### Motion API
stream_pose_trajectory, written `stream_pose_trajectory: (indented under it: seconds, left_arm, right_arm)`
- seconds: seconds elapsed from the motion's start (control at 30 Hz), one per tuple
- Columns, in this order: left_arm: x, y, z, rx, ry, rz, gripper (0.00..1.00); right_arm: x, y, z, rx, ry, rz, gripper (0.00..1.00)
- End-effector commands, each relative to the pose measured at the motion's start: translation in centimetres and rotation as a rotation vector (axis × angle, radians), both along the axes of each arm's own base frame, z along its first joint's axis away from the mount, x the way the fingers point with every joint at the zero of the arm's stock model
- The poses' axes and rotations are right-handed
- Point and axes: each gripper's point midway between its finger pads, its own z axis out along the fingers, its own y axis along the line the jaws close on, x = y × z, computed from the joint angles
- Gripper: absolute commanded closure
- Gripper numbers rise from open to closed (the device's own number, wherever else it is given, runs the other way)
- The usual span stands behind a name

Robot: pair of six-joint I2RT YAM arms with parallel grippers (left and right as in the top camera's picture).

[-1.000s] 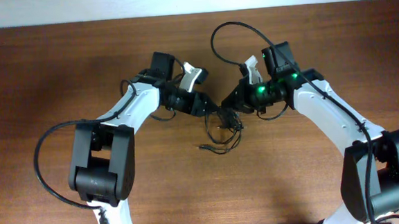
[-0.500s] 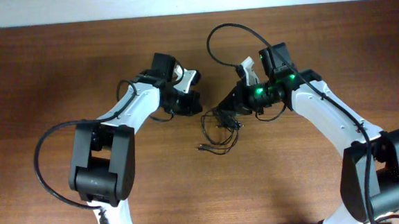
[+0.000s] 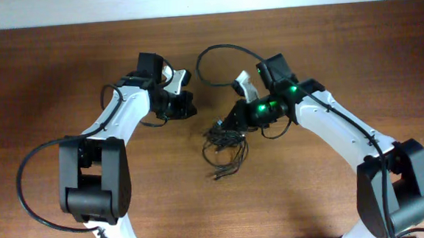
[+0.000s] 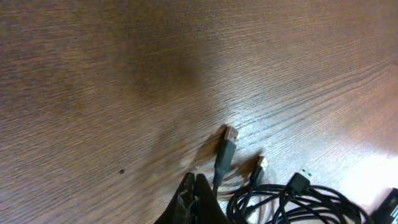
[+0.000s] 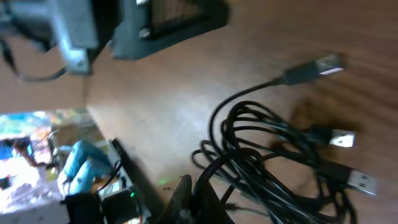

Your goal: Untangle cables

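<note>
The cables [image 3: 223,146] are a loose tangle of thin black cords with silvery plug ends, hanging from my right gripper over the wooden table between the two arms. My right gripper [image 3: 228,125] is at the tangle's upper edge. In the right wrist view it [image 5: 193,188] is shut on a black cord loop, and the rest of the cables [image 5: 283,152] spread out to the right. My left gripper [image 3: 190,106] is up and to the left of the tangle, apart from it. Its fingers [image 4: 194,183] are pressed together with nothing between them. Two plugs [image 4: 226,147] and the bundle [image 4: 292,200] lie just to its right.
A thick black arm cable [image 3: 219,54] arches above the right wrist, and another [image 3: 31,182] loops out from the left arm's base. The table's far edge [image 3: 206,14] meets a white wall. The left arm's wrist [image 5: 168,18] shows at the top of the right wrist view.
The left gripper has shut and pulled back up and left, away from the tangle. The right gripper has moved left, carrying the cables with it; the tangle now hangs further left and more spread out.
</note>
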Motion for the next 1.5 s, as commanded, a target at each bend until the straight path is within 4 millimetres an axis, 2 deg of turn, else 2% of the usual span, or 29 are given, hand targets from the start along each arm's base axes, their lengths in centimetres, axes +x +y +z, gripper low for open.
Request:
stream_pose_trajectory:
  seconds: [0.0, 0.07, 0.17, 0.27, 0.3, 0.4, 0.47, 0.5, 0.53, 0.57, 0.67, 0.87, 1.07, 1.23, 1.33, 1.47]
  left_arm:
    - [0.5, 0.1, 1.2, 0.008, -0.035, 0.005, 1.0]
    - [0.4, 0.0, 1.2, 0.008, -0.035, 0.003, 1.0]
    - [0.4, 0.0, 1.2, 0.008, -0.035, 0.003, 1.0]
    - [0.4, 0.0, 1.2, 0.008, -0.035, 0.003, 0.99]
    - [0.4, 0.0, 1.2, 0.008, -0.035, 0.003, 0.99]
    - [0.4, 0.0, 1.2, 0.007, -0.034, 0.003, 0.98]
    - [0.4, 0.0, 1.2, 0.007, -0.034, 0.003, 0.98]
    - [0.4, 0.0, 1.2, 0.007, -0.034, 0.003, 0.98]
    - [0.4, 0.0, 1.2, 0.007, -0.033, 0.003, 0.97]
    - [0.4, 0.0, 1.2, 0.007, -0.033, 0.003, 0.96]
    - [0.4, 0.0, 1.2, 0.007, -0.033, 0.003, 0.93]
    - [0.4, 0.0, 1.2, 0.007, -0.033, 0.003, 0.91]
    - [0.4, 0.0, 1.2, 0.007, -0.033, 0.003, 0.91]
    - [0.4, 0.0, 1.2, 0.007, -0.033, 0.003, 0.91]
    - [0.4, 0.0, 1.2, 0.007, -0.033, 0.003, 0.91]
    - [0.4, 0.0, 1.2, 0.007, -0.033, 0.003, 0.91]
  right_arm:
    - [0.6, -0.5, -1.4, -0.048, 0.012, -0.036, 0.89]
    - [0.9, -0.3, -1.3, -0.035, -0.007, -0.034, 0.6]
    - [1.2, -0.2, -1.2, -0.031, -0.018, -0.035, 0.58]
    - [1.1, -0.2, -0.8, -0.022, -0.022, -0.032, 0.92]
    - [0.9, 0.1, 0.0, 0.007, -0.028, -0.021, 0.96]
    - [1.4, 1.0, 1.6, 0.089, 0.013, -0.061, 0.96]
    - [1.9, 0.5, 1.0, 0.045, 0.019, -0.11, 0.92]
    - [2.1, -0.3, -0.1, -0.025, 0.022, -0.144, 0.66]
    - [2.1, -1.0, -0.9, -0.079, 0.031, -0.169, 0.48]
    - [2.0, -1.9, -1.8, -0.144, 0.039, -0.194, 0.4]
    - [0.9, -2.8, -2.6, -0.2, 0.05, -0.162, 0.31]
    - [-0.1, -5.9, -4.8, -0.395, 0.091, -0.214, 0.31]
    - [0.0, -6.5, -5.1, -0.434, 0.086, -0.226, 0.32]
    - [-0.1, -6.7, -5.7, -0.472, 0.074, -0.225, 0.32]
    - [0.0, -6.2, -7.0, -0.543, 0.031, -0.208, 0.32]
    - [1.5, -5.1, -9.5, -0.584, -0.035, -0.203, 0.33]
